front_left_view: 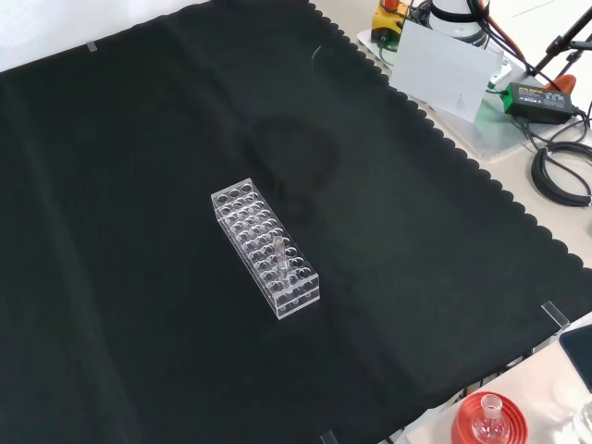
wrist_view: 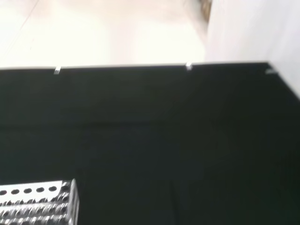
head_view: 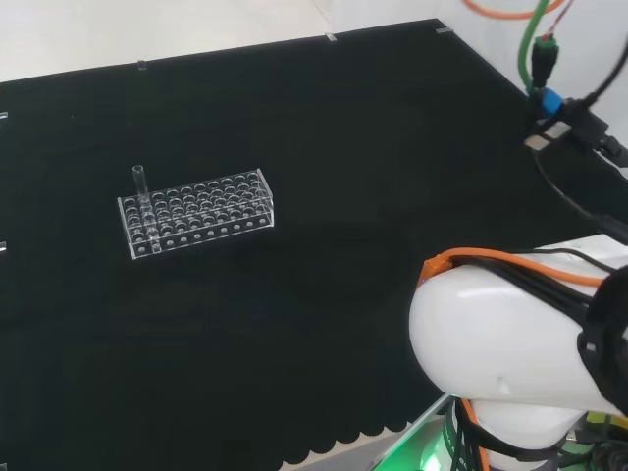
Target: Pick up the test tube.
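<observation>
Clear tube (head_view: 138, 183) upright at left end of clear perforated rack (head_view: 196, 212), head view; matte black cloth (head_view: 334, 147). Finger state: cannot tell.

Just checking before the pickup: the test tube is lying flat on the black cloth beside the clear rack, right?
Not quite. The test tube is not lying on the cloth; it stands upright in a hole of the clear rack, at the rack's left end in the head view. The front view shows it upright too, near the rack's nearer end. The black cloth around the rack is bare.
</observation>
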### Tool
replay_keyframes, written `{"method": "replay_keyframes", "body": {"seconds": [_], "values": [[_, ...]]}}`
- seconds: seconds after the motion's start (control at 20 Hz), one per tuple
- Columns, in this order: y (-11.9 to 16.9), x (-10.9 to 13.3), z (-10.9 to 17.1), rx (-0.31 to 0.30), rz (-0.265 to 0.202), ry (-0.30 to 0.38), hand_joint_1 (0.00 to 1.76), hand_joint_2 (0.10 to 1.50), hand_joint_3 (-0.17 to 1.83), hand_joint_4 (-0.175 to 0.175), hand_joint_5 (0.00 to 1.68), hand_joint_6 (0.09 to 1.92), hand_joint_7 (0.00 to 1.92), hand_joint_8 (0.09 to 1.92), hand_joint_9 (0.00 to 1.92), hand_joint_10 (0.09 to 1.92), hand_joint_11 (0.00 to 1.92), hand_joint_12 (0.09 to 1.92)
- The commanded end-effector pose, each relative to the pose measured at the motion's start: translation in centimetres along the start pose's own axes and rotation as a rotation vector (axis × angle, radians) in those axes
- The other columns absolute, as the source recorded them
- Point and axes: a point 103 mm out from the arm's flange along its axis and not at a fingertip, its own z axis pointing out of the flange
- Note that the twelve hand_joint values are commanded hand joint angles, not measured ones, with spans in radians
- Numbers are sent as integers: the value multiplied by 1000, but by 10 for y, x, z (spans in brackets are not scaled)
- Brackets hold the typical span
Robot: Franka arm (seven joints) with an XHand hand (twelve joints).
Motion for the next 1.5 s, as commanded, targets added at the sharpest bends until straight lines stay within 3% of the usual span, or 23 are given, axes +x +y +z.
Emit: {"method": "replay_keyframes", "body": {"seconds": [0.05,0.4,0.55,0.9,1.3,1.35,1.5], "values": [[-28,-45,-40,-55,63,-19,604,982,-76,-13,116,87,330,87,381,87,0,1281],[-7,-23,-34,-33,-2,11,625,979,-76,-13,119,87,350,87,396,87,0,1312],[9,-1,-26,-21,-23,52,634,979,-76,-14,122,87,355,87,401,87,0,1321],[29,1,-10,45,-62,116,658,977,-76,-14,141,87,369,87,412,87,0,1332],[58,28,26,140,-117,148,692,975,-77,29,196,87,362,87,406,87,0,1334],[61,31,31,151,-123,150,694,975,-77,32,205,87,343,90,378,123,0,1330],[72,40,46,181,-143,169,700,976,-80,39,221,87,193,431,141,674,0,1346]]}}
